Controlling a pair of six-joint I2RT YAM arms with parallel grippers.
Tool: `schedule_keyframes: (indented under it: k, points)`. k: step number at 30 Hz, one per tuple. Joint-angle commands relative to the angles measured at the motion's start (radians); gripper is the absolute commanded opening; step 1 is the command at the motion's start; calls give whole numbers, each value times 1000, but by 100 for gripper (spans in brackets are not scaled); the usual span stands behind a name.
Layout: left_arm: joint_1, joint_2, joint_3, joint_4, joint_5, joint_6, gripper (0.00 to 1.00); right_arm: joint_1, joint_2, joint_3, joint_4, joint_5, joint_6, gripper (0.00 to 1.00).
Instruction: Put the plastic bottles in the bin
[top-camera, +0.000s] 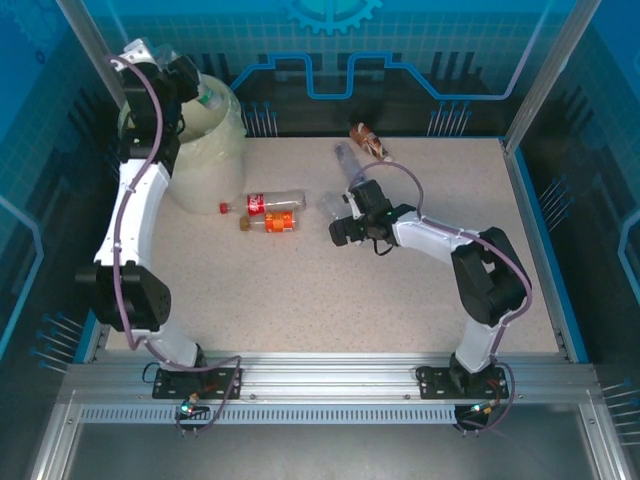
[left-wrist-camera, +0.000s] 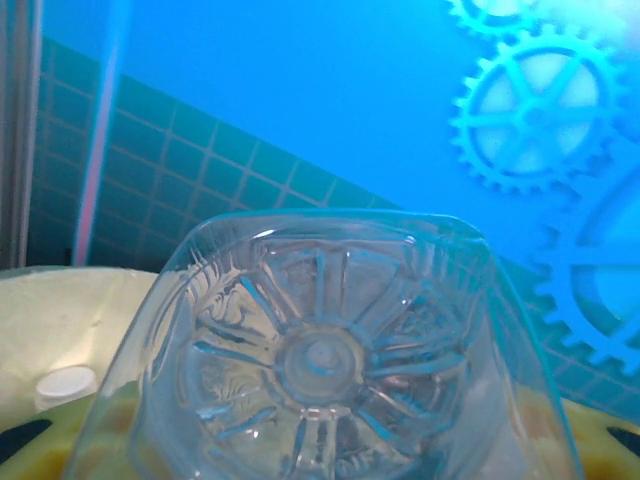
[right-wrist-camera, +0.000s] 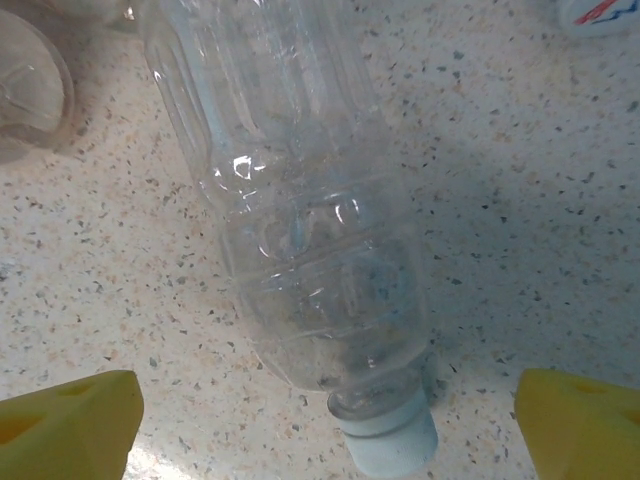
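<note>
My left gripper (top-camera: 190, 85) is raised over the bin (top-camera: 205, 160), a cream bucket with a yellowish liner, and is shut on a clear bottle with a green label (top-camera: 208, 97). That bottle's ribbed base (left-wrist-camera: 320, 350) sits close to the left wrist camera. My right gripper (right-wrist-camera: 325, 430) is low over the table, open. Its yellow fingertips (right-wrist-camera: 65, 425) stand on either side of a clear bottle with a pale blue cap (right-wrist-camera: 300, 230), apart from it. That bottle lies on the table (top-camera: 350, 165). Two more bottles lie near the bin, one with a red label (top-camera: 265, 203) and one with an orange label (top-camera: 275, 222).
A brown bottle (top-camera: 368, 140) lies at the table's back edge. A white cap (left-wrist-camera: 65, 382) rests inside the bin. Another clear bottle base (right-wrist-camera: 30, 80) lies left of the right gripper's bottle. Blue walls enclose the table (top-camera: 300, 290).
</note>
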Motion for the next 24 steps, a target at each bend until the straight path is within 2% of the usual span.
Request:
schedule_keyframes:
  k: [1, 5, 9, 14, 20, 24]
  points:
    - [51, 56, 58, -35, -17, -118, 52, -15, 52, 60, -56, -25, -14, 95]
    - [91, 134, 109, -68, -21, -247, 55, -17, 92, 90, -68, -35, -18, 94]
    - [101, 203, 209, -183, -23, -353, 81, -17, 129, 113, -81, -31, -18, 94]
    - [101, 184, 224, -202, -14, -375, 96, -17, 162, 125, -80, -12, -22, 93]
    - [101, 98, 169, -194, 49, -367, 99, -18, 203, 141, -75, 7, -20, 89]
    - [100, 2, 62, -154, 146, -364, 99, -19, 224, 146, -65, 17, -7, 86]
